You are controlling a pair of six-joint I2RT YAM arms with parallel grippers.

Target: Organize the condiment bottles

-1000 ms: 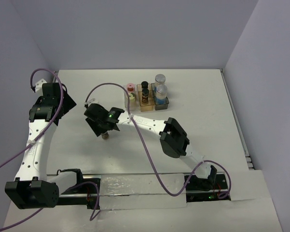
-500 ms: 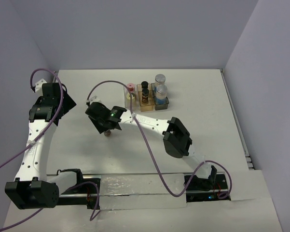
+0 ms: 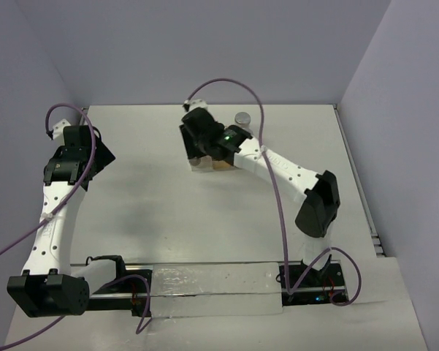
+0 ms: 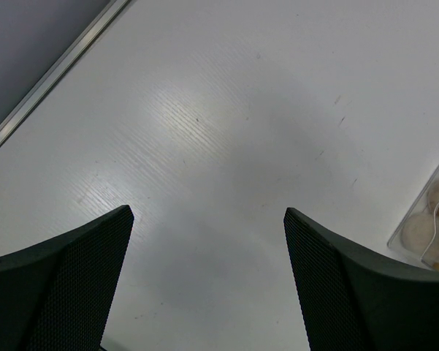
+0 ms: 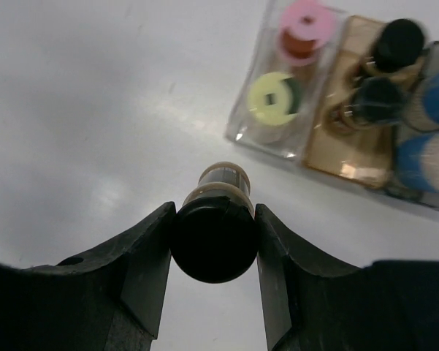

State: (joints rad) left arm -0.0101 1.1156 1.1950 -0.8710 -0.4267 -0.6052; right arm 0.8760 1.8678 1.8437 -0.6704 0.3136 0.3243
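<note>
Pinching black-capped jar [image 5: 213, 245]: right claw [image 5: 215, 219], outstretched near tray [image 5: 337, 157] | left claw [image 4: 208, 212] spread over table [image 4: 219, 110].

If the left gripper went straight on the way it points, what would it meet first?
Bare table, it seems; the clear tray lies off to the side, outside the jaws' line.

The right gripper [image 5: 215, 219] closed on the black-capped jar [image 5: 213, 248] and carried it to the tray [image 5: 354, 155].
</note>
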